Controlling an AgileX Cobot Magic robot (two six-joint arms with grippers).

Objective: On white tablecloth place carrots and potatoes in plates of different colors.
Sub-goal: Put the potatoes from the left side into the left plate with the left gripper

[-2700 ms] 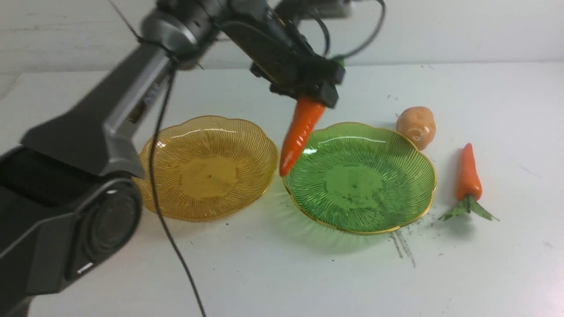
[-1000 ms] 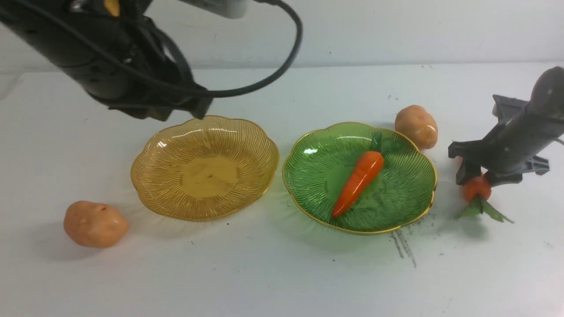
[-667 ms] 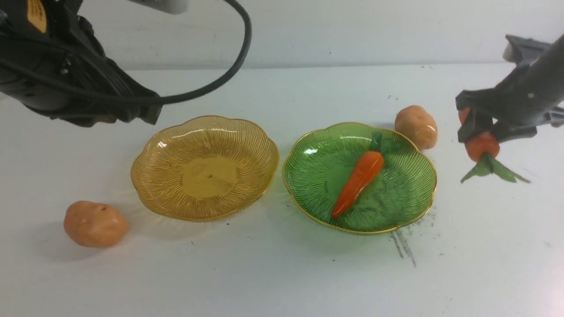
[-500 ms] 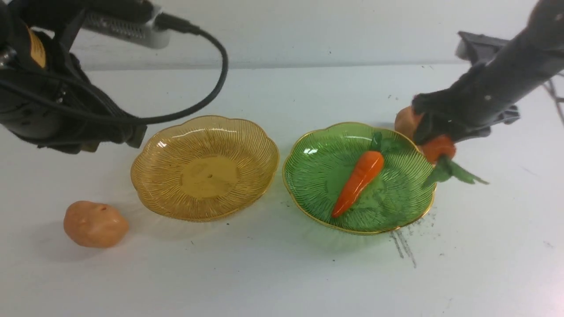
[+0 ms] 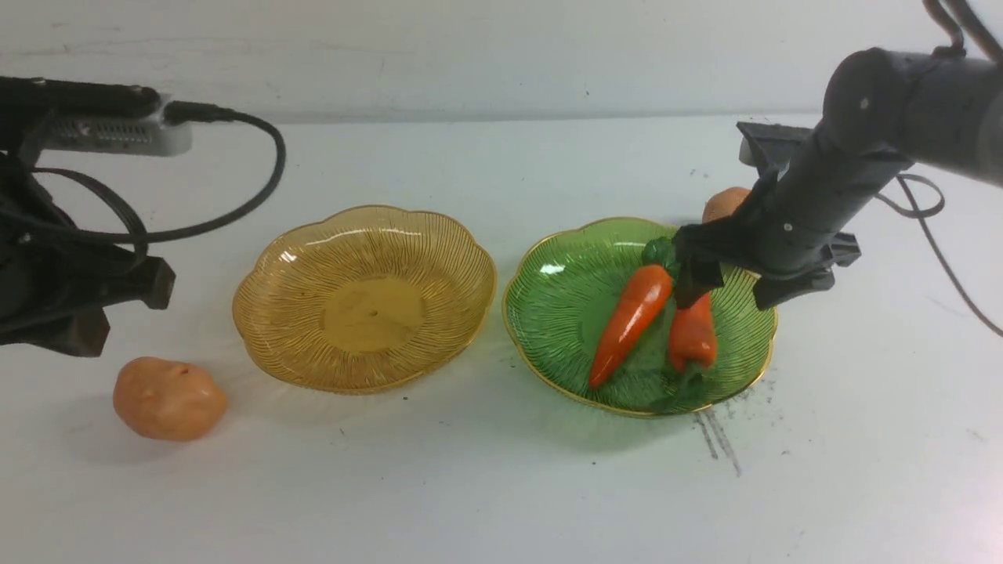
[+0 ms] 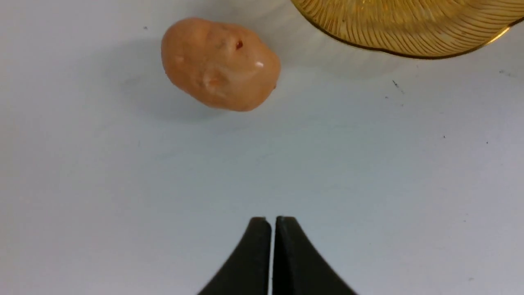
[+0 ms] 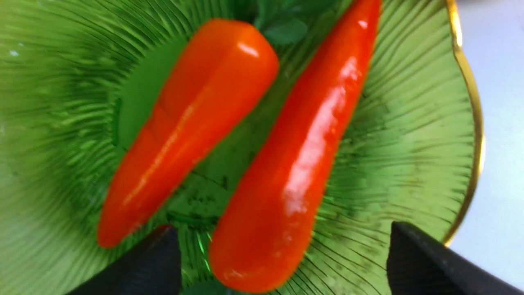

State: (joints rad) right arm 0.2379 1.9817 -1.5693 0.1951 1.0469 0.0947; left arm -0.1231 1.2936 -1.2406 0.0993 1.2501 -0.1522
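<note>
Over the green plate [image 5: 564, 313], right half of the white tablecloth [image 5: 501, 486]: right gripper [image 5: 730, 291] low, jaws spread wide, gripping nothing. Between the jaws: second carrot [image 5: 693, 335], lying in the plate, fat end and leaves toward the near rim, tip up by the jaws; tip-to-jaw contact not resolvable. Just left of it: first carrot [image 5: 633, 323], same plate, close alongside with a sliver of green between.

Looks like carrots done, potatoes pending. Left of the green one: amber plate [image 5: 298, 258], holding nothing. On the cloth just off the amber rim: near-left potato [image 5: 170, 397]. Just beyond the green plate's far rim: far-right potato [image 5: 725, 205], mostly hidden behind the right arm [image 5: 831, 180].

Above bare cloth, near but not over the near-left potato: left gripper [image 6: 273, 223], jaws pressed together, empty.

Risks from here:
- Sideways retreat on the right: jaw catching the carrot tip, levering it over the shallow rim or skating the light plate. Lift straight up first.
- Arm swing toward far: bumping the hidden potato, rolling it out of easy reach.
- Descent on the left with jaws closed: pushing the potato away instead of straddling it. Open before lowering.
- Glossy, lumpy, rounded potato: likely to squirt out of an off-centre pinch. Centre on the short axis.
- Amber rim close to the potato: outer jaw possibly clipping it, shifting the plate.
- Wrong drop into green: mixed plates, task failed. Amber only.
</note>
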